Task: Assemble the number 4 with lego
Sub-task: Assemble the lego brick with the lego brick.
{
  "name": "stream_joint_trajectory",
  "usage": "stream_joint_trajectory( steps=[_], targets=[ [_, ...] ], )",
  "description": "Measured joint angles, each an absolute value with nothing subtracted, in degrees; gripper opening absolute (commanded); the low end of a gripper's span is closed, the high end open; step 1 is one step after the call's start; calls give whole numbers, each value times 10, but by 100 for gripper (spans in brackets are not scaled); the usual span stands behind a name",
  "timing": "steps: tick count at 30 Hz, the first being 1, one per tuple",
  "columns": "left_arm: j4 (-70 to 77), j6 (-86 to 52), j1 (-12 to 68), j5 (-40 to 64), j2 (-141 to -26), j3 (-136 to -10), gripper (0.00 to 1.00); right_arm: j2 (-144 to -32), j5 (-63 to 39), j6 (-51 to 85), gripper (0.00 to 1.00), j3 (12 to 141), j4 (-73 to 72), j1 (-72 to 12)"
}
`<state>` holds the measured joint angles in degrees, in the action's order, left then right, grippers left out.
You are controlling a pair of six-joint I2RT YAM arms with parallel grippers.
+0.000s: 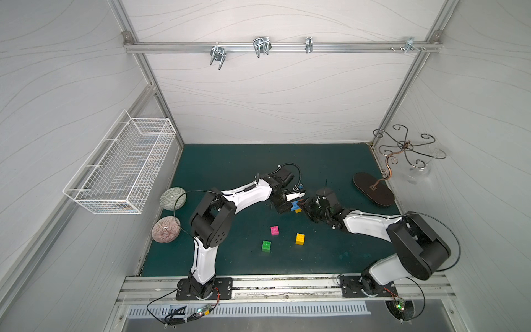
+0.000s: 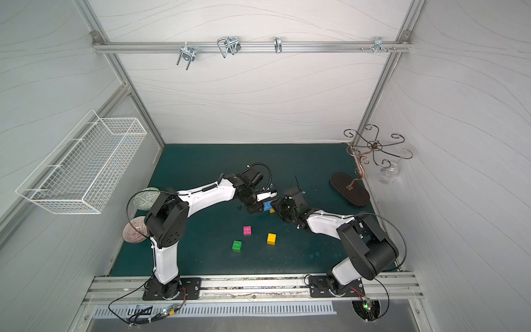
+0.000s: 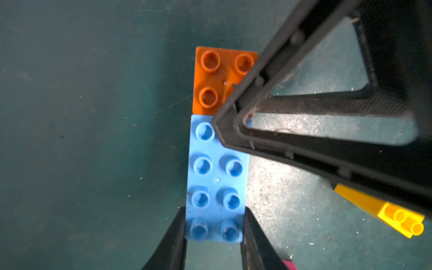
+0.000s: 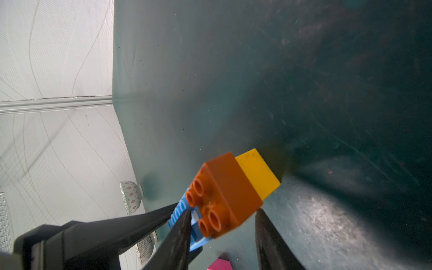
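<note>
Two-handedly meeting over the middle of the worktop. Stretching left arm in from the near rail, elbow folded high, forearm running toward centre, wrist dropping low. Pinching one end of the blue brick with left tool, fingers pressing on both long sides in the left wrist view. Bringing right arm in from the opposite side, forearm low, wrist bent, pointing at the left one. Clamping right tool round the orange brick, flanking it on two sides in the right wrist view, and laying one right finger across the orange/blue seam in the left wrist view. Butting orange brick against the free end of blue brick, studs facing the same way. Carrying a yellow brick joined to orange's plain side. Unable to tell whether this cluster is touching the worktop. Hiding most of the join behind both tools in both top views. Seeing pink brick, green brick and second yellow brick sitting loose nearer the rail, apart from each other. Noting greenish patterned bowl and reddish striped bowl at the left edge, wire basket on the left wall, hook stand at far right.
</note>
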<state>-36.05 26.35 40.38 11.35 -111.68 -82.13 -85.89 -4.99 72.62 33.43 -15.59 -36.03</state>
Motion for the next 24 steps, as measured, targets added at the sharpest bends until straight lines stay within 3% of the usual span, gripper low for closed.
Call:
stream_joint_trajectory(
  steps=[11,24],
  targets=[
    [-360,259,396,113,-1100,-821,49,-861,-50,726,45,335,-157,-360],
    [-344,252,394,90,-1049,-806,70,-860,-48,715,50,335,-155,-360]
  ],
)
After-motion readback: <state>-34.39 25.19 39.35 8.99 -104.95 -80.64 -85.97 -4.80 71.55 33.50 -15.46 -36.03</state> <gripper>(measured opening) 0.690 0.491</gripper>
